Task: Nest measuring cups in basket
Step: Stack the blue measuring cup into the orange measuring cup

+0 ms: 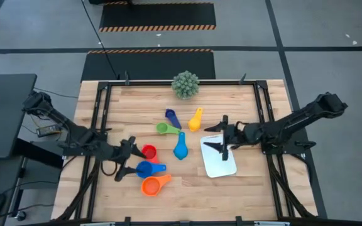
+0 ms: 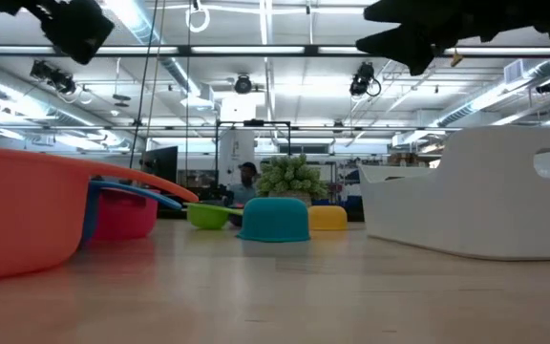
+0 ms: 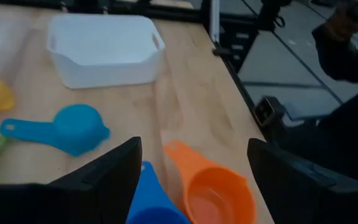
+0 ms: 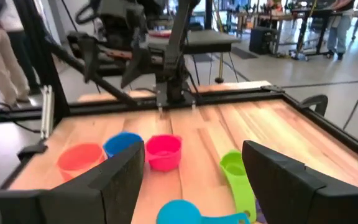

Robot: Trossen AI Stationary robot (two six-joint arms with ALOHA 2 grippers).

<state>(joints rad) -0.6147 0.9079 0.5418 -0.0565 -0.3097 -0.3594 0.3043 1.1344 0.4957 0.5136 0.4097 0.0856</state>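
Observation:
Seven measuring cups lie on the wooden table. The red [image 1: 148, 151], blue [image 1: 146, 168] and orange [image 1: 154, 184] cups sit together at the near left. The green [image 1: 164, 128], purple [image 1: 171, 116], yellow [image 1: 195, 119] and light blue [image 1: 180, 147] cups sit around the middle. The light blue cup [image 2: 275, 220] rests mouth down. The white basket [image 1: 219, 157] stands to their right. My left gripper [image 1: 127, 158] is open and raised just left of the blue cup, whose handle [image 3: 157, 199] shows between its fingers. My right gripper [image 1: 217, 137] is open above the basket's far left corner.
A spiky green ball plant [image 1: 185, 84] stands at the table's far edge, behind the cups. Black frame rails [image 1: 99, 113] run along the table's left and right sides. Bare wood lies along the near edge and around the basket [image 3: 104, 50]. People stand in the room beyond.

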